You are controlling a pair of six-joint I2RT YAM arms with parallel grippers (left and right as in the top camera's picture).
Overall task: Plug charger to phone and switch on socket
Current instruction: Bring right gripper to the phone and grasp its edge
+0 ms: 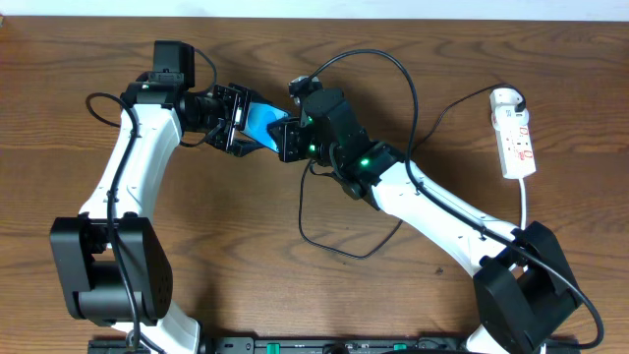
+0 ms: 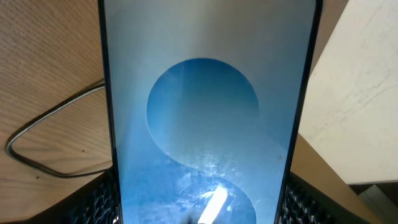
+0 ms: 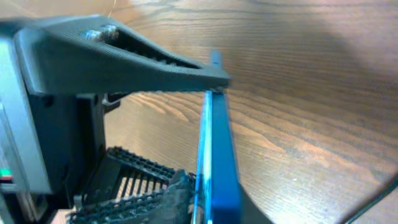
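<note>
From overhead, my left claw (image 1: 234, 120) grips the phone (image 1: 261, 122) over the tabletop (image 1: 295, 315), with my right claw (image 1: 292, 138) right at its other end. The socket (image 1: 514, 133) lies well apart at the right, and the charger (image 1: 339, 253) loops below my right arm. My left wrist view is about half blue screen, and the port is cut off. My right wrist view shows the phone edge-on between my fingers (image 3: 124, 56). I cannot tell whether that claw is clamped, and I cannot see the plug tip. Pushing blind, I judge I could miss the port or twist the phone loose.
</note>
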